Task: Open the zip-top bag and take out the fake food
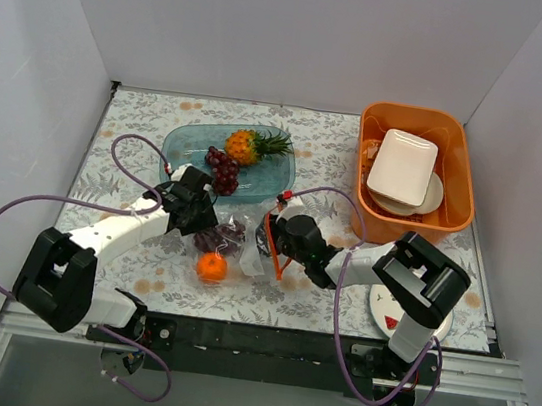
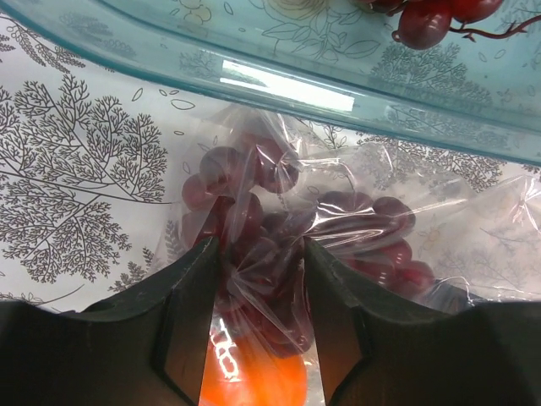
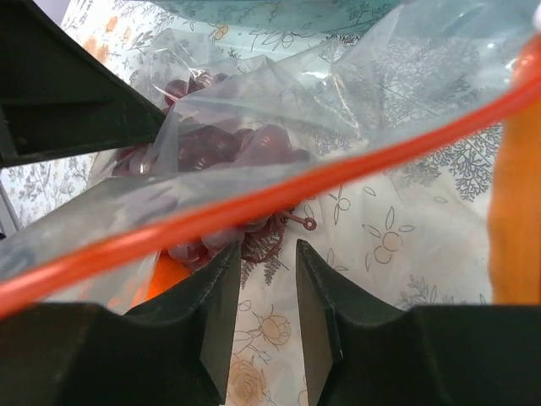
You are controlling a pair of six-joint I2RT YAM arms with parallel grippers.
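The zip-top bag (image 1: 243, 237) (image 2: 338, 182) (image 3: 254, 110) lies crumpled just in front of the teal tray (image 1: 189, 141) (image 2: 254, 51). A dark purple grape bunch (image 1: 218, 237) (image 2: 372, 228) (image 3: 220, 144) is inside it. My left gripper (image 1: 204, 220) (image 2: 259, 245) straddles the bag's closed end, and bunched plastic and grapes fill the gap between its fingers. My right gripper (image 1: 274, 238) (image 3: 269, 249) stands at the bag's mouth with only tablecloth between its fingers. The orange-red zip strip (image 1: 271, 247) (image 3: 279, 199) crosses just past its tips. A small orange fruit (image 1: 211, 267) (image 2: 262, 385) lies inside the bag. The pineapple (image 1: 249, 144) and more grapes (image 1: 223, 171) lie in the tray.
An orange bin (image 1: 458, 204) with white dishes (image 1: 404, 166) stands at the back right. A watermelon-printed plate (image 1: 381, 315) lies under my right arm. White walls close in the left, back and right. Purple cables loop over the table on the left.
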